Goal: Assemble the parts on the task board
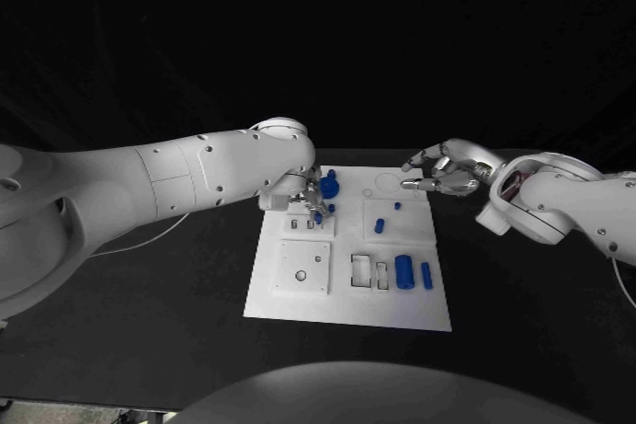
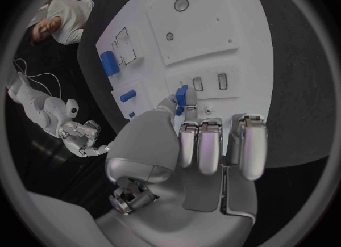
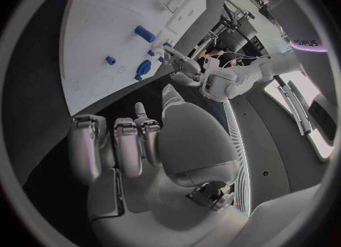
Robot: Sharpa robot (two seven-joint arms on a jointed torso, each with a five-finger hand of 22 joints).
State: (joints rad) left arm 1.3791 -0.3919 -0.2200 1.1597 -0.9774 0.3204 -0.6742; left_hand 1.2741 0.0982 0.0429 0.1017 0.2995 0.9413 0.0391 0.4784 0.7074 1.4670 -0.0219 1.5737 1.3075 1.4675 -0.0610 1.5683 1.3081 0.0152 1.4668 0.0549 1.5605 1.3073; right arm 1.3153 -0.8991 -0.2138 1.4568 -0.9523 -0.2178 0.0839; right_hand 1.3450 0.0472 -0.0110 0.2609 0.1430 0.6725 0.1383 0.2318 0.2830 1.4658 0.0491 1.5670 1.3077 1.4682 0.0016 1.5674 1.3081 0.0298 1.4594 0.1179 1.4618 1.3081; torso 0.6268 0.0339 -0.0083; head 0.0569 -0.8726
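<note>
My left hand (image 2: 186,123) pinches a small blue part (image 2: 181,96) over the task board (image 1: 347,300) slots mid-frame to seat it, while my right hand (image 1: 447,171) waits empty, fingers loosely apart.

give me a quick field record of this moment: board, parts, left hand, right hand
board: white task board flat on the black table
parts: blue pieces on the board, the largest a blue cylinder beside rectangular slots
left hand: left hand over the board's far left area, pinching a small blue part above two small slots
right hand: right hand at the board's far right corner, fingers curled, holding nothing
</note>
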